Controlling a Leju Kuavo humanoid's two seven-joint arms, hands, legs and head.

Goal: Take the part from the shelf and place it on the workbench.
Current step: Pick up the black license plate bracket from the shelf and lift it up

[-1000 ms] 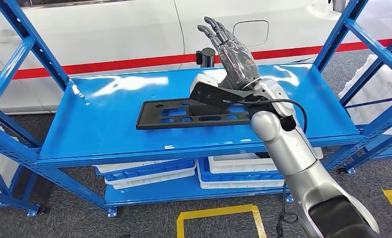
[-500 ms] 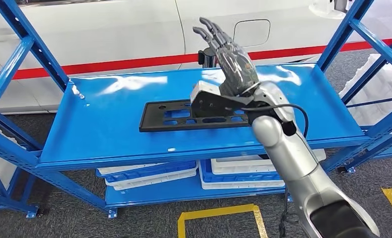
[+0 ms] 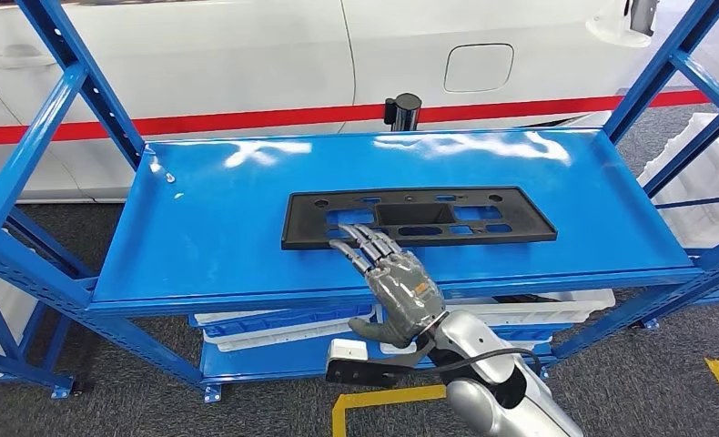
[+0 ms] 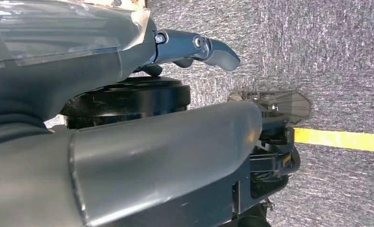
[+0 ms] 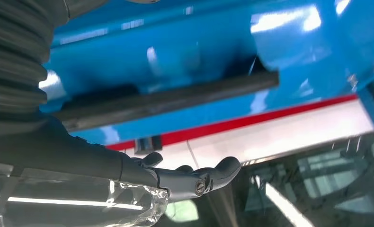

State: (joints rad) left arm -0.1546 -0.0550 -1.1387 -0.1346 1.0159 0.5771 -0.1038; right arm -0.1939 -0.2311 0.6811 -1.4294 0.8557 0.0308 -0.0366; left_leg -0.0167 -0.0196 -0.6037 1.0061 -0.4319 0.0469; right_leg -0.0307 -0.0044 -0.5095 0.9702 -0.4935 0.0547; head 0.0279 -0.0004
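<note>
The part (image 3: 417, 218), a flat black plate with cut-outs, is seen lying flat on the top board of the blue shelf (image 3: 201, 246), its long side running along the front edge. Nearest the camera, the right hand (image 3: 394, 281) is reached in from below the shelf's front edge, its fingers straight and spread, with nothing held; the fingertips lie over the part's near left edge, though whether they touch it cannot be told. This low, flat approach is judged to suit sliding the fingers under or onto the thin plate, which offers little to grip from above. The left hand (image 4: 197, 47) is seen in its wrist view hanging over grey carpet, apparently holding nothing; how far it is open cannot be told. Beneath the top board, white and blue trays (image 3: 274, 323) are stacked on a lower level, and behind the shelf a white car body with a red stripe (image 3: 247, 116) is seen. Compared with half a second ago, the right hand has been brought down from above the part to its near edge, and the whole view has shifted.
</note>
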